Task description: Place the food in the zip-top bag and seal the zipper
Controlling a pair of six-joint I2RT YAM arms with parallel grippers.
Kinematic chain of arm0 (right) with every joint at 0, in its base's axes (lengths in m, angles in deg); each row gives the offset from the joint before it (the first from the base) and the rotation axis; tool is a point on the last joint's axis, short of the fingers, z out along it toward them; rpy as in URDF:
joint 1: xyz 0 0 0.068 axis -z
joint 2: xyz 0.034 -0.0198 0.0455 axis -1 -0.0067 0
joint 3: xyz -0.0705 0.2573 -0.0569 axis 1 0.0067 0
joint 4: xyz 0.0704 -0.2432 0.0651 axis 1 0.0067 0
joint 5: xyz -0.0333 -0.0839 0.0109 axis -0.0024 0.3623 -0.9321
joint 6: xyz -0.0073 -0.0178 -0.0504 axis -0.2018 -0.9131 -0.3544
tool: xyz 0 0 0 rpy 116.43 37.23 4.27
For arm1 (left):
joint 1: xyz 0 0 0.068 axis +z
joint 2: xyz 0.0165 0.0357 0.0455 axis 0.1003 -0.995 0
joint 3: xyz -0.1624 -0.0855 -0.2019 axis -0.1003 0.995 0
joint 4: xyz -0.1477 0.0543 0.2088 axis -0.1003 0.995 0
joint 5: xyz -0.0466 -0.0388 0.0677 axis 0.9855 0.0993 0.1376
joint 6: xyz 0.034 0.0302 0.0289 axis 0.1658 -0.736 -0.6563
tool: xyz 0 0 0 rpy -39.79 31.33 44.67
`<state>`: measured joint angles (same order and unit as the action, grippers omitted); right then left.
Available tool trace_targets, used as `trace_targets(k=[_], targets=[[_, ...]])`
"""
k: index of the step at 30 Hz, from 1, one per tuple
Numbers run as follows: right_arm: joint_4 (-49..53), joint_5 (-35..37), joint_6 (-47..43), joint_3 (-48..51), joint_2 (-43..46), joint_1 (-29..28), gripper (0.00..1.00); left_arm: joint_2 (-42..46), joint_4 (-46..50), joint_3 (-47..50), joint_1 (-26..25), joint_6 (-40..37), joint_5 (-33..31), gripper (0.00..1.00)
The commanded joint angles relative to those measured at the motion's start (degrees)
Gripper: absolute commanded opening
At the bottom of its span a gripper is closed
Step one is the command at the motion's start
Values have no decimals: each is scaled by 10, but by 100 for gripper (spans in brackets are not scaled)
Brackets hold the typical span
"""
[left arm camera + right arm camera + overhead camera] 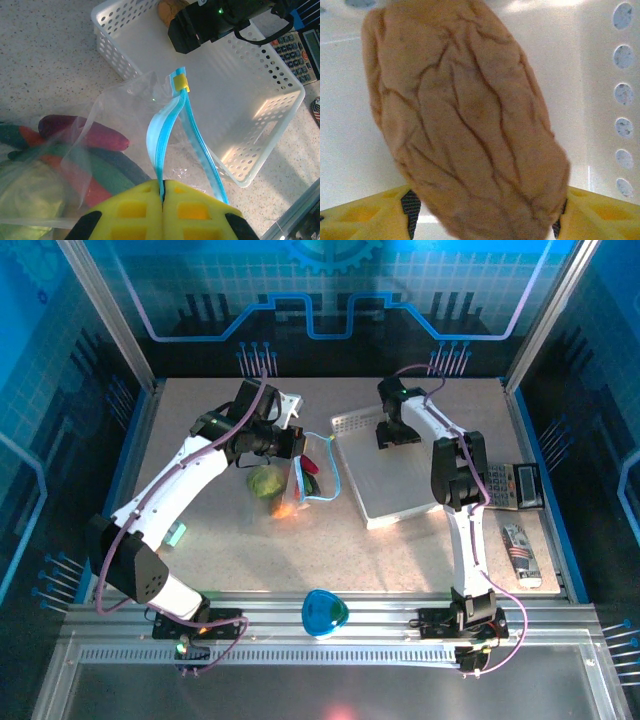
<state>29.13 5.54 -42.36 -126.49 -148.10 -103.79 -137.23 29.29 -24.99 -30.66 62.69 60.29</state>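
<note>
Right wrist — R tool [485, 216] open around wrinkled tan piece [465, 115]; L tool [162, 189] pinches blue zipper [156, 150].

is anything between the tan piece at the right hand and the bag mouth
Only the white basket's side wall. The tan piece, between the right hand's open fingers, is over the basket, and that wall lies between it and the zip-top bag. The left hand pinches the zipper, which is parted. Nothing else visibly blocks it.
</note>
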Motion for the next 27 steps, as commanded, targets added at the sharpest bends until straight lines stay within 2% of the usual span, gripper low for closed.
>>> trace_targets(k=[1, 15, 18, 20, 27], targets=[[4, 0, 5, -29, -9, 6, 71, 9, 5, -7, 4, -11, -5, 1], [2, -27, -8, -53, -36, 6, 69, 8, 4, -9, 4, -9, -4, 1], [-2, -38, -10, -48, -35, 6, 63, 7, 5, -10, 4, -8, -5, 1], [-13, -39, -12, -36, -25, 4, 54, 8, 4, -10, 5, -8, -5, 1], [-44, -52, -16, 10, 19, 4, 38, 8, 3, -10, 5, -7, -4, 1]])
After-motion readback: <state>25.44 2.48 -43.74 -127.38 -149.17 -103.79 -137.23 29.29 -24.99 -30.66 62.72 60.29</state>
